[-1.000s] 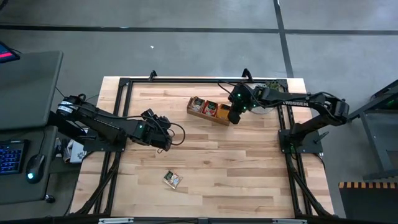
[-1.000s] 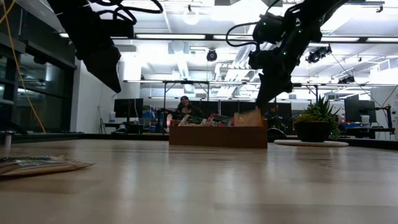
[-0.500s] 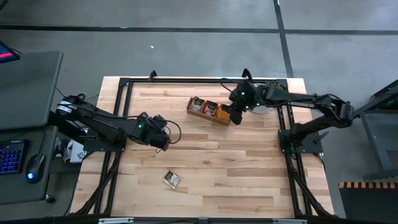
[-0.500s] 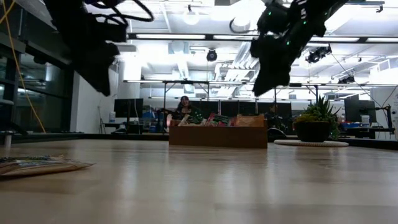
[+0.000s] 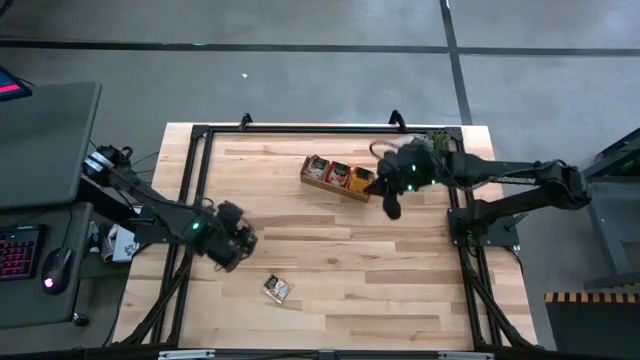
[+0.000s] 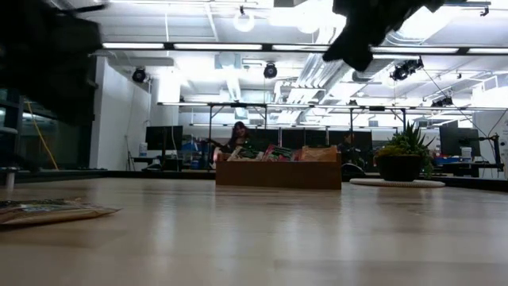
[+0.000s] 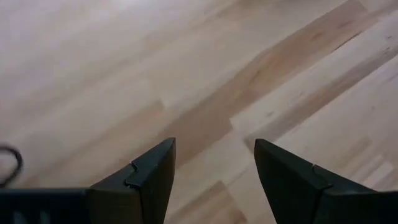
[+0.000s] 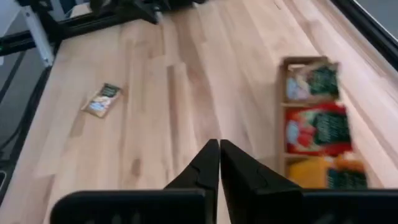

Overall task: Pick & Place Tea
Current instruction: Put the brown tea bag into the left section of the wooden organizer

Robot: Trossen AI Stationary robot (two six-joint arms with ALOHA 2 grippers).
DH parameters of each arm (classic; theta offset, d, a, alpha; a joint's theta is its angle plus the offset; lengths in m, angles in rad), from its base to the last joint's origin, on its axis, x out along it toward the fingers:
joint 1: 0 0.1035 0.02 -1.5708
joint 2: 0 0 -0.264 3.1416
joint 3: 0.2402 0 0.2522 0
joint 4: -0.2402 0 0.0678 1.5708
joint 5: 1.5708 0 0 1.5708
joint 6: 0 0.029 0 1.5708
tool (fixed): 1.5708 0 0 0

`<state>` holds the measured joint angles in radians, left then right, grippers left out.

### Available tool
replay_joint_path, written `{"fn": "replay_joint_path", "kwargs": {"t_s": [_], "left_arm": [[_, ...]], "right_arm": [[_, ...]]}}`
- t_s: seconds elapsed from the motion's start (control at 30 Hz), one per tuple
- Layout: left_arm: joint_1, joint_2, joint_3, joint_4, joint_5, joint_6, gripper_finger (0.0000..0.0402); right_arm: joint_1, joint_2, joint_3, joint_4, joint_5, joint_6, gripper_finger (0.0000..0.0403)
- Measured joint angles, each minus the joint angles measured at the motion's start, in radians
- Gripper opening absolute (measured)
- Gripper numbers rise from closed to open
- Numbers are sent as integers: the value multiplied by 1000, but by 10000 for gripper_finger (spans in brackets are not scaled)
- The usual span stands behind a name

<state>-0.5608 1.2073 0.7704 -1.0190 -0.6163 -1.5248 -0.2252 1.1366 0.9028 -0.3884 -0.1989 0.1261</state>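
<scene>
Pale plank tabletop (image 5: 340,260) fills my view. My left gripper (image 7: 214,180) hangs with fingers spread and empty — one loose grey-green tea sachet (image 5: 277,289) lies near it. My right gripper (image 8: 219,165), fingers pressed together, sits just beside the long brown wooden tray (image 5: 336,178) of sachets.

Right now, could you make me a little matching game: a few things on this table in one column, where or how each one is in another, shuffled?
Things:
1. left pincer
2. right pincer
3. lone tea sachet
4. wooden tray

States:
A. lying flat on the bare table near the front edge
B. fingers shut, nothing held
C. at the far side, filled with sachets
D. fingers open, bare wood between them

Pairs: 1-D, 2-B, 3-A, 4-C
</scene>
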Motion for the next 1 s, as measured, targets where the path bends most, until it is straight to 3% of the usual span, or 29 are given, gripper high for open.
{"fn": "replay_joint_path", "kwargs": {"t_s": [0.17,0.3,0.47,0.6,0.83,1.0], "left_arm": [[-147,-52,-73,6,-20,-221,216],[-229,-63,-78,9,-43,-237,216],[-322,-63,-78,44,-47,-209,216],[-380,-60,-78,65,-49,-182,216],[-450,-58,-78,78,-66,-153,216],[-463,-31,-78,105,-48,-129,216]], "right_arm": [[207,16,0,117,143,123,3],[380,92,0,299,308,203,1],[533,322,34,530,428,322,1],[609,571,206,522,489,373,1],[626,974,651,372,423,422,0],[623,1154,887,193,379,463,0]]}}
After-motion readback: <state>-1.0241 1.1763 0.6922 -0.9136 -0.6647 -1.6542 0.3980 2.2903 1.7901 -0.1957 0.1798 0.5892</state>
